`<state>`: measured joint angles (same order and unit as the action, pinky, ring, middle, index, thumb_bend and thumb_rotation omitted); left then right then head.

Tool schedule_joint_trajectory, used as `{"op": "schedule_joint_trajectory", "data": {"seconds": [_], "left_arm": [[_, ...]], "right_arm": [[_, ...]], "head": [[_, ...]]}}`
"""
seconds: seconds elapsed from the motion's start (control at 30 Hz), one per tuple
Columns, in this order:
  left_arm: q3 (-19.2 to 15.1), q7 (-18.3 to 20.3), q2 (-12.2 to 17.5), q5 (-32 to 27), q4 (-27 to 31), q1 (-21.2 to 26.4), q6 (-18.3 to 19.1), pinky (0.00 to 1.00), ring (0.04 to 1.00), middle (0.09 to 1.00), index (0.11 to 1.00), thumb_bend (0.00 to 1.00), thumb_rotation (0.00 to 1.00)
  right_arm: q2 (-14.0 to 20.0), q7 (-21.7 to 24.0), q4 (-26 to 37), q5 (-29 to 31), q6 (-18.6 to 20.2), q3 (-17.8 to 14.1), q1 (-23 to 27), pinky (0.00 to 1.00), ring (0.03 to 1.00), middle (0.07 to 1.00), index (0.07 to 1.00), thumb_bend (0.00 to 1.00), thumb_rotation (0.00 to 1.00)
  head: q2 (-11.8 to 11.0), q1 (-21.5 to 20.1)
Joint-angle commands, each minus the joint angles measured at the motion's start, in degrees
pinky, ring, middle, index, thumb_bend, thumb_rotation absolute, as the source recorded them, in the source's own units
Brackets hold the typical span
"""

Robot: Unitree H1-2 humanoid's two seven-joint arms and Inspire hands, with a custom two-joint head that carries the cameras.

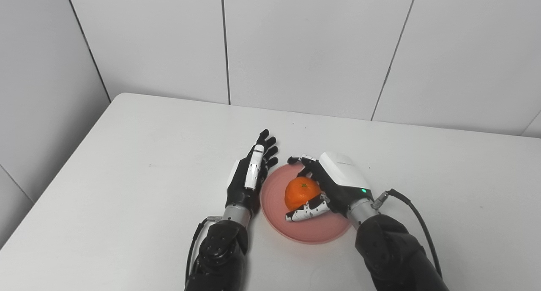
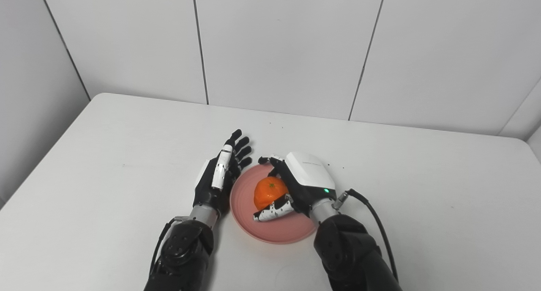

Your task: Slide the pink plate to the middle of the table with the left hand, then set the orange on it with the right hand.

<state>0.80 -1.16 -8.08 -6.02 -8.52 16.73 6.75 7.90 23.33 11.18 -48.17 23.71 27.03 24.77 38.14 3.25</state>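
Left eye view: white bench, smooth matte top with a rounded far-left corner, a few tiny dark specks on it. White panelled wall behind, divided by thin dark seams.

Pink plate: round, shallow, dull salmon finish with a slightly raised rim. It sits near the middle of the bench, toward the near edge.

Orange: rounded, bright and glossy, faintly dimpled skin, small dark-green stem scar on top. It lies over the plate's centre, a little toward 11 o'clock; whether it rests on the plate or is held just above it cannot be told.

Right robot hand: glossy white shell on the back with a small green light near the wrist, black fingers, a white thumb with black markings. It comes in from 5 o'clock. Fingers curl round the far side of the orange, the thumb wraps under its near side; the hand is closed on the fruit.

Left robot hand: black, with a white strip along one finger and a metal wrist collar. It stands on edge at the plate's 9 o'clock, just beside the rim; contact cannot be told. Fingers straight, slightly spread, pointing to 12 o'clock, holding nothing.

Black cable loops off the right wrist.
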Motion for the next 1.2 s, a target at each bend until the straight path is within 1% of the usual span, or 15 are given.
{"op": "schedule_joint_trajectory", "data": {"seconds": [0.0,0.1,0.17,0.37,0.5,0.63,0.67,0.7,0.8,0.87,1.0,1.07,1.1,1.13,1.17], "left_arm": [[-0.19,0.19,0.11,-0.17,1.01,0.06,0.68,0.92,0.934,0.94,0.932,0.39,1.0],[-0.35,0.09,-0.05,-0.38,1.31,0.04,1.15,0.92,0.934,0.939,0.931,0.38,1.0],[-0.46,0.15,-0.11,-0.48,1.3,0.09,1.2,0.92,0.935,0.939,0.931,0.38,1.0],[-0.52,0.18,-0.1,-0.14,1.0,0.08,0.79,0.92,0.937,0.941,0.931,0.39,1.0],[-0.45,0.03,-0.08,0.22,0.96,0.06,0.65,0.92,0.933,0.938,0.927,0.39,1.0],[-0.48,0.28,0.04,0.04,1.0,-0.02,0.41,0.92,0.936,0.942,0.933,0.39,1.0],[-0.48,0.29,0.07,0.04,0.99,-0.03,0.4,0.91,0.935,0.942,0.933,0.38,1.0],[-0.6,0.36,0.05,-0.21,1.09,-0.04,0.67,0.91,0.935,0.942,0.933,0.38,1.0],[-0.92,0.68,0.0,-1.07,1.47,-0.08,1.48,0.92,0.94,0.947,0.937,0.38,1.0],[-1.08,0.84,0.03,-1.41,1.51,-0.12,1.44,0.93,0.944,0.948,0.937,0.39,1.0],[-1.16,1.02,0.18,-1.52,1.34,-0.14,1.08,0.93,0.942,0.945,0.935,0.39,1.0],[-1.27,1.03,0.21,-1.59,1.44,-0.2,1.1,0.93,0.937,0.941,0.933,0.39,1.0],[-1.3,0.99,0.22,-1.57,1.52,-0.22,1.16,0.93,0.935,0.94,0.933,0.4,1.0],[-1.27,1.02,0.34,-1.42,1.47,-0.25,0.94,0.93,0.934,0.939,0.932,0.4,1.0],[-1.28,1.06,0.43,-1.28,1.43,-0.27,0.75,0.93,0.932,0.937,0.931,0.4,1.0]], "right_arm": [[0.16,0.49,2.56,-0.57,0.86,-1.05,1.81,0.62,0.778,0.856,0.875,0.99,0.32],[0.34,0.81,3.33,-0.71,0.21,-1.57,1.72,0.72,0.852,0.899,0.913,1.0,0.35],[0.64,0.96,3.73,-0.95,-0.04,-1.81,1.74,0.76,0.871,0.909,0.937,1.0,0.39],[0.79,-0.18,3.72,-0.11,-1.18,-3.01,1.47,0.82,0.887,0.921,0.963,1.0,0.44],[0.89,-1.35,2.94,-0.15,-2.12,-3.2,1.29,0.84,0.895,0.926,0.967,1.0,0.44],[0.99,-2.52,3.2,-0.17,-2.71,-3.54,1.01,0.87,0.922,0.94,0.968,1.0,0.49],[1.04,-2.79,3.39,-0.23,-2.84,-3.64,0.96,0.88,0.932,0.95,0.977,1.0,0.53],[0.99,-3.58,3.74,0.24,-3.22,-4.27,0.84,0.88,0.933,0.951,0.978,1.0,0.53],[0.76,-6.36,4.68,1.85,-4.65,-6.45,0.32,0.85,0.932,0.965,0.991,1.0,0.58],[-0.1,-8.33,5.83,5.14,-5.19,-9.3,-0.44,0.84,0.928,0.971,0.992,1.0,0.59],[-2.26,-11.49,8.2,10.63,-4.17,-14.79,-2.21,0.81,0.913,0.964,0.995,1.0,0.63],[-2.55,-13.44,8.47,12.51,-5.18,-16.8,-3.16,0.83,0.924,0.963,0.994,0.96,0.74],[-2.59,-14.02,8.46,13.08,-5.5,-17.25,-3.4,0.85,0.932,0.966,0.995,0.94,0.78],[-2.95,-14.93,8.47,14.61,-5.7,-18.48,-3.96,0.85,0.935,0.968,0.996,0.94,0.8],[-3.13,-15.7,8.57,15.74,-5.71,-19.38,-4.52,0.86,0.937,0.97,0.996,0.9,0.88]], "head": [[-0.06,-0.03],[-0.05,-0.1],[-0.07,-0.1],[-0.1,-0.22],[-0.17,-0.43],[-0.28,-0.8],[-0.28,-0.8],[-0.29,-0.97],[-0.32,-1.13],[-0.44,-1.38],[-0.5,-2.02],[-0.48,-2.24],[-0.48,-2.24],[-0.5,-2.34],[-0.51,-2.37]]}}
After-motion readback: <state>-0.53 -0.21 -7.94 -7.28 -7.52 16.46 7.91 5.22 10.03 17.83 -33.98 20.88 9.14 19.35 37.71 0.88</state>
